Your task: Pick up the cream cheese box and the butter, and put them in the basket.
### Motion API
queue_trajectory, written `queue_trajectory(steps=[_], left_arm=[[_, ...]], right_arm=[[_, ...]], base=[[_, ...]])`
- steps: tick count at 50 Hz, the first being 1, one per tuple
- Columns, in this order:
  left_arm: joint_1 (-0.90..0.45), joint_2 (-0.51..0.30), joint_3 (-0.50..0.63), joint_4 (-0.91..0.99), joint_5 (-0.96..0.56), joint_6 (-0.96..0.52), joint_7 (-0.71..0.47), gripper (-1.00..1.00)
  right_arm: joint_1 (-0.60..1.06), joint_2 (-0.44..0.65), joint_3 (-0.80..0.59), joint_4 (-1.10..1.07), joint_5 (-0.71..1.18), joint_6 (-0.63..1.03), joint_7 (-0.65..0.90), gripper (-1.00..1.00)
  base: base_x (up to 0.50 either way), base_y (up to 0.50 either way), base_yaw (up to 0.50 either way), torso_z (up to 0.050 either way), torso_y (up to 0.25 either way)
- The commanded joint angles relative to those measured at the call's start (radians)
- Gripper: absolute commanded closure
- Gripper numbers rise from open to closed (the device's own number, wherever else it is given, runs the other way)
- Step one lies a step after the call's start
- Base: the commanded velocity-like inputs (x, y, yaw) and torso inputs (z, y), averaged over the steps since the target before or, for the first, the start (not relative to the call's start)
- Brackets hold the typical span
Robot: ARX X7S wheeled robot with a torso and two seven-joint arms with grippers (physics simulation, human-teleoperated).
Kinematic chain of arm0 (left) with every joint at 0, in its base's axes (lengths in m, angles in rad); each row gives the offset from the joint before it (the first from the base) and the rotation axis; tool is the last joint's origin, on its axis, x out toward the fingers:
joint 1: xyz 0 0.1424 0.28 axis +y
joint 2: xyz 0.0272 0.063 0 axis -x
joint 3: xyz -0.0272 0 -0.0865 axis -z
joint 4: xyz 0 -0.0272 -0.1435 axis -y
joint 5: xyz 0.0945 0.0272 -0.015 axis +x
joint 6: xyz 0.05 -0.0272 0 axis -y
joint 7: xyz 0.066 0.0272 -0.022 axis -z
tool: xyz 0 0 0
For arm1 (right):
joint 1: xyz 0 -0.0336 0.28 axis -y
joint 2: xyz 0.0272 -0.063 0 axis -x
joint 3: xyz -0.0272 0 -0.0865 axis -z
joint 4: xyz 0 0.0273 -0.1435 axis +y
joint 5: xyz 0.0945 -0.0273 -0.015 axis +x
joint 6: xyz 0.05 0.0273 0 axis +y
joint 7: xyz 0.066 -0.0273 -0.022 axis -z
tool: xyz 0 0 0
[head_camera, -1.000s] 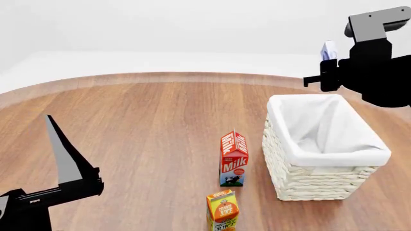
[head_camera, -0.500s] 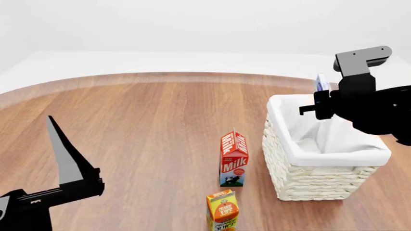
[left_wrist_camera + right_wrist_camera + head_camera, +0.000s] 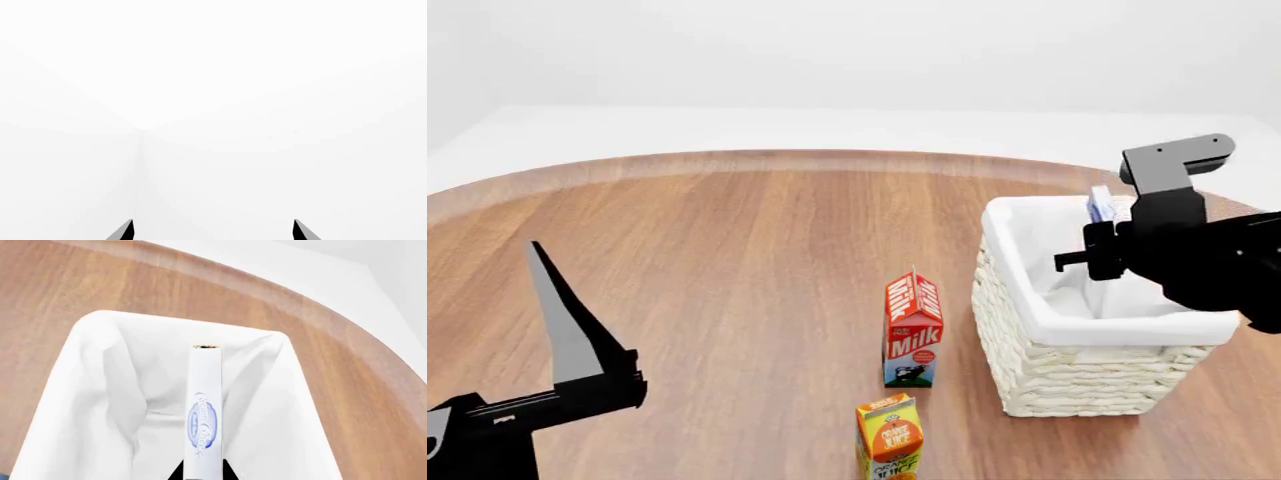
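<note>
Left gripper (image 3: 561, 330): low at the left of the head view, over bare wood, one long grey-faced finger pointing up and away. In the left wrist view its two dark fingertips (image 3: 123, 231) stand wide apart with nothing between them, against a plain white background.

Table (image 3: 734, 260): round-edged wooden top, white surroundings behind it.

Milk carton (image 3: 913, 331): red and white, upright on the wood, just left of the basket.

Orange juice carton (image 3: 889, 436): upright, nearer the robot than the milk carton, partly cut off by the lower edge of the head view.

Basket (image 3: 1054, 375): cream woven wicker with a white cloth liner (image 3: 127, 405) folded over the rim, standing on the right part of the table. The liner's folds fill the inside; no other item shows in it.

Cream cheese box (image 3: 205, 410): held edge-on, over the basket's opening, its blue lettering visible along the narrow white face. In the head view its blue-and-white top (image 3: 1105, 206) shows at the far rim of the basket.

Right gripper (image 3: 1104, 232): clamped on the cream cheese box, hanging above the basket, the black arm reaching in from the right.

Butter: not visible in any view.
</note>
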Motion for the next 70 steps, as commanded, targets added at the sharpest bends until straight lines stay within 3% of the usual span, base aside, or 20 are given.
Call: queue_trajectory(steps=[1,21,22,35,45,70], left_arm=[[0.0,-0.002,0.004,-0.001,0.0,0.0,-0.002,-1.0],[0.0,-0.005,0.012,-0.006,0.003,0.001,-0.004,-1.0],[0.0,-0.005,0.012,-0.004,0.003,0.001,-0.004,-1.0],[0.001,-0.007,0.016,-0.009,0.005,0.006,-0.008,-1.0],[-0.003,-0.007,0.024,-0.015,0.009,0.007,-0.009,-1.0],[0.005,-0.016,0.012,0.01,0.005,-0.002,-0.015,-1.0]], right_arm=[[-0.02,0.013,-0.002,-0.008,-0.03,-0.005,-0.003,1.0],[-0.034,0.013,-0.015,-0.01,-0.04,-0.007,-0.012,1.0],[-0.034,0.016,-0.014,-0.014,-0.038,-0.004,-0.008,-1.0],[-0.027,0.024,-0.013,-0.025,-0.036,0.008,-0.001,-1.0],[-0.027,0.085,0.022,-0.165,0.01,0.028,0.058,-1.0],[-0.086,0.476,0.213,-1.063,0.37,0.023,0.415,-1.0]], base=[[0.0,0.0,0.0,0.0,0.0],[0.0,0.0,0.0,0.001,0.001],[0.0,0.0,0.0,0.0,0.0],[0.0,0.0,0.0,0.0,0.0],[0.0,0.0,0.0,0.0,0.0],[0.0,0.0,0.0,0.0,0.0]])
